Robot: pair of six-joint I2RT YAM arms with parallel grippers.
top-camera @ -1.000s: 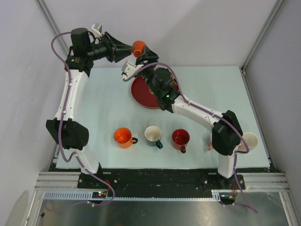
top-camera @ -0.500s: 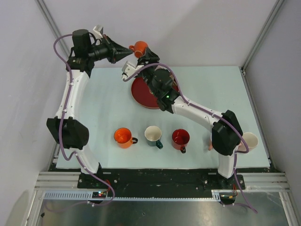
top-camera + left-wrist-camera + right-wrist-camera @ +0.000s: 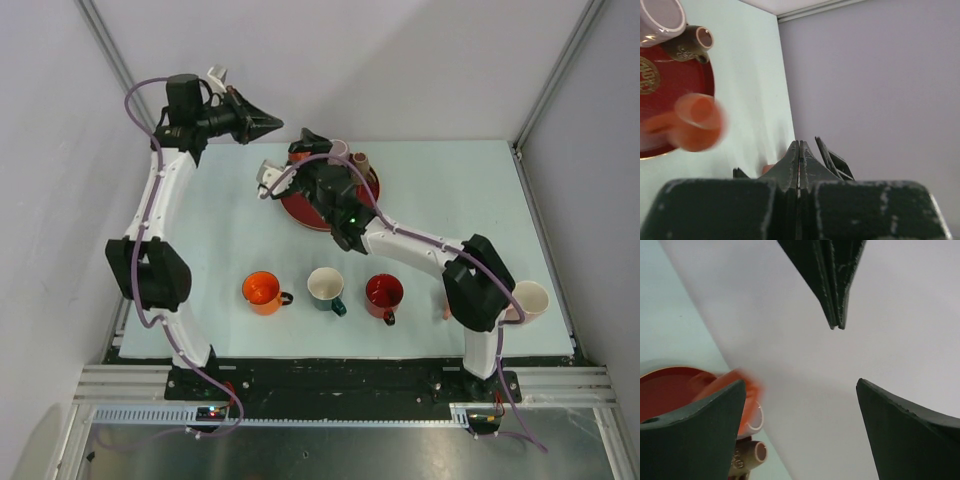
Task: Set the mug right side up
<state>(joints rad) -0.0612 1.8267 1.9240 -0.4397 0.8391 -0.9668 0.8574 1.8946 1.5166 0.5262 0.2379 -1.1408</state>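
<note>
Change: the right hand (image 3: 800,385) has sprung apart and let go of the orange mug (image 3: 697,122); the left hand (image 3: 799,147), pressed together and empty, has moved down.
Meaning: the blurred mug is probably dropping; whether it is upright cannot be told.
Mug: over the red plate (image 3: 675,80), just behind one right-hand finger, well apart from the left hand.

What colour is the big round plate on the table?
The round plate is dark red with a gold emblem; left wrist view.

Left fingers (image 3: 791,167) pressed together and moving down, right fingers (image 3: 695,435) spread wide
</note>
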